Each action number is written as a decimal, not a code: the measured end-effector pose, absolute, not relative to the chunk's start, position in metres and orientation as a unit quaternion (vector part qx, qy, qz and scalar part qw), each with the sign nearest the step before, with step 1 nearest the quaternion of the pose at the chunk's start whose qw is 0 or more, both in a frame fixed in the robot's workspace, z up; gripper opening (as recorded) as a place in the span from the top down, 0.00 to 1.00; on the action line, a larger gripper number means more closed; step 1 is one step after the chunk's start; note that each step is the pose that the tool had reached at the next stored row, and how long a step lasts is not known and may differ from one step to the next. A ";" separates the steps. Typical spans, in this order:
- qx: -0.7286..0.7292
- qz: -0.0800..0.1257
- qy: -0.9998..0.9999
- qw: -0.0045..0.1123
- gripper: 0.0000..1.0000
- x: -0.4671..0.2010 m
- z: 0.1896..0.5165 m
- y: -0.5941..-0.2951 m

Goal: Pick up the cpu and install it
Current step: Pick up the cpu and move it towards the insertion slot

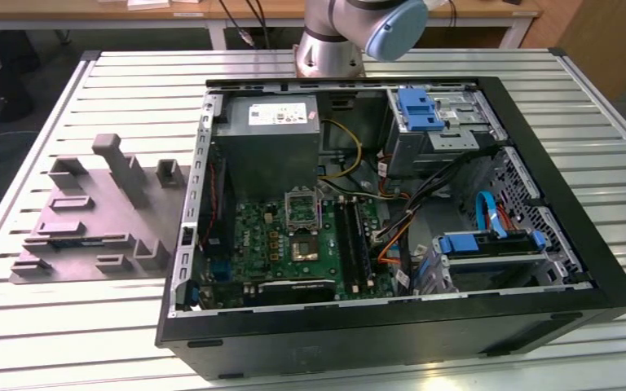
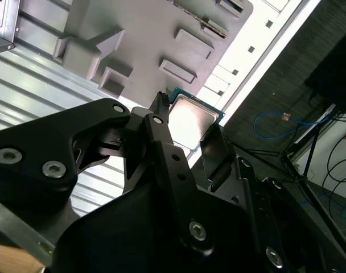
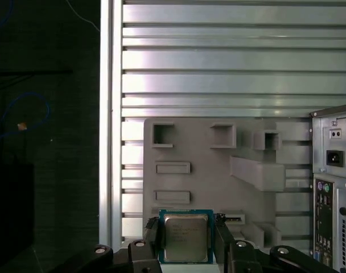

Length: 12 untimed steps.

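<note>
In both wrist views the cpu (image 3: pixel 186 236) (image 2: pixel 191 118), a thin square chip with a pale metal face and a greenish rim, sits clamped between the two black fingers (image 3: pixel 152 233) (image 2: pixel 160 128). My gripper (image 3: pixel 187 238) (image 2: pixel 190 136) is shut on it and hangs well above the grey plastic fixture (image 3: pixel 218 165) (image 2: pixel 156 40). In the exterior view the fixture (image 1: pixel 95 216) lies on the table at that view's left, beside the open computer case (image 1: pixel 400 326). The green circuit board (image 1: pixel 291 240) inside the case has a metal-framed socket (image 1: pixel 302 208).
The slatted metal table (image 1: pixel 128 81) carries the case and the fixture. The arm's base (image 1: pixel 329 45) stands behind the case. Cables, a power supply (image 1: pixel 275 138) and blue drive brackets (image 1: pixel 487 243) crowd the case. The case's rear panel (image 3: pixel 332 170) shows beside the fixture.
</note>
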<state>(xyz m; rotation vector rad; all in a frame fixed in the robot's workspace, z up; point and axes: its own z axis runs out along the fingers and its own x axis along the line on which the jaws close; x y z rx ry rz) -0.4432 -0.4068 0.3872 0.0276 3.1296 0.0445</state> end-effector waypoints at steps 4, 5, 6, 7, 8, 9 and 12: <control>0.009 0.014 1.000 0.006 0.53 -0.442 0.387 -0.407; 0.009 0.014 1.000 0.006 0.53 -0.442 0.387 -0.407; 0.009 0.014 1.000 0.006 0.53 -0.442 0.387 -0.407; 0.009 0.014 1.000 0.006 0.53 -0.442 0.387 -0.407; 0.009 0.014 1.000 0.006 0.53 -0.441 0.387 -0.407; 0.009 0.014 1.000 0.006 0.53 -0.441 0.387 -0.407; 0.009 0.014 1.000 0.006 0.53 -0.440 0.387 -0.407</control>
